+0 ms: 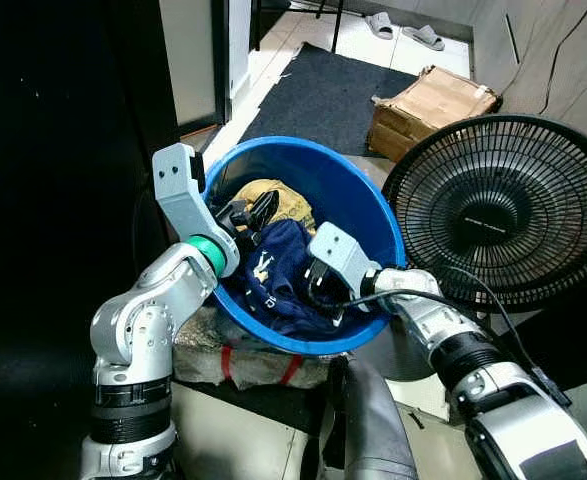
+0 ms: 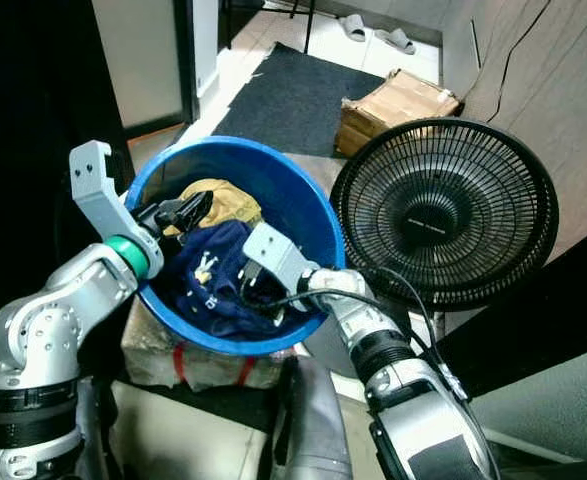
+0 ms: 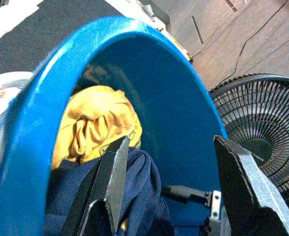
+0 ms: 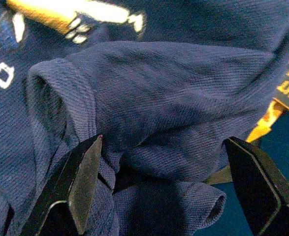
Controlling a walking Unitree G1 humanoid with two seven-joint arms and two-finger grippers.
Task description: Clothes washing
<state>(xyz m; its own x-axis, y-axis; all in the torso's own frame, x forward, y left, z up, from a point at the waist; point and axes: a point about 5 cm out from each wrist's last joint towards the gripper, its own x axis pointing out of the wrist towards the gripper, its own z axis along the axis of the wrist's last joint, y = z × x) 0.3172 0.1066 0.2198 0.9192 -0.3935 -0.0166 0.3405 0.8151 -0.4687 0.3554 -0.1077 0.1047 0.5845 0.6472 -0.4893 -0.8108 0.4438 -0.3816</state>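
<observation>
A blue basin (image 1: 348,190) holds a navy garment (image 1: 278,265) with white lettering and a yellow garment (image 1: 291,205) behind it. My left gripper (image 1: 258,210) reaches over the basin's left rim, open, its fingers (image 3: 112,182) above the edge of the navy cloth, with the yellow garment (image 3: 92,123) beyond them. My right gripper (image 1: 323,292) is down inside the basin at its near right side. It is open, and its fingers (image 4: 82,182) stand on either side of a raised fold of the navy garment (image 4: 174,98).
A black floor fan (image 1: 498,210) stands close to the basin's right. A cardboard box (image 1: 433,105), a dark mat (image 1: 318,90) and slippers (image 1: 403,30) lie beyond. The basin rests on a wrapped bundle (image 1: 238,362). Dark wall at left.
</observation>
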